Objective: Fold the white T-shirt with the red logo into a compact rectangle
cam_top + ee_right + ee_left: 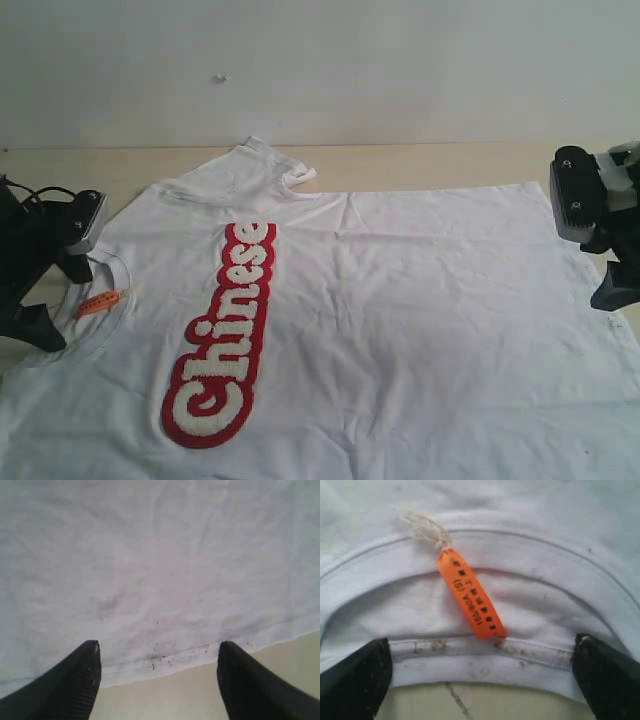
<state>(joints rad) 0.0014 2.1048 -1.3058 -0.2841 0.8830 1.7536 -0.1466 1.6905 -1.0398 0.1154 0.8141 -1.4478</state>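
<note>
Zero folds so far, is that the reading? — STUDENT

Correct. Exterior view: the white T-shirt (420, 300) lies spread front-up on the table (420, 165), with the collar (118, 270) at 9 o'clock and the hem (150, 664) at 3 o'clock. The red logo (222, 335) runs from the middle toward 7 o'clock. Only the sleeve (268, 165) at 12 o'clock is bunched and doubled on itself. By my judgement the task is at its start: every fold toward a compact rectangle is left to make. — TUTOR

And the arms? — STUDENT

Left gripper (481, 640): jaws spread wide, one finger at each side of the collar band, close by the orange neck tag (470, 595); nothing pinched. Right gripper (160, 650): jaws likewise apart, straddling the hem where cloth meets bare table; nothing held. — TUTOR

What cannot be read? — STUDENT

Several things. The shirt runs out of the exterior view at 6 and 7 o'clock, so the second sleeve and that side edge are cut off. The right arm is clipped at 3 o'clock, though its fingers are seen there. Whether either gripper's fingertips touch the cloth or hover above it cannot be told. The tag's print is only partly legible. Dark specks along the collar and hem seams may be lint or dirt; they are too small to say. — TUTOR
</note>
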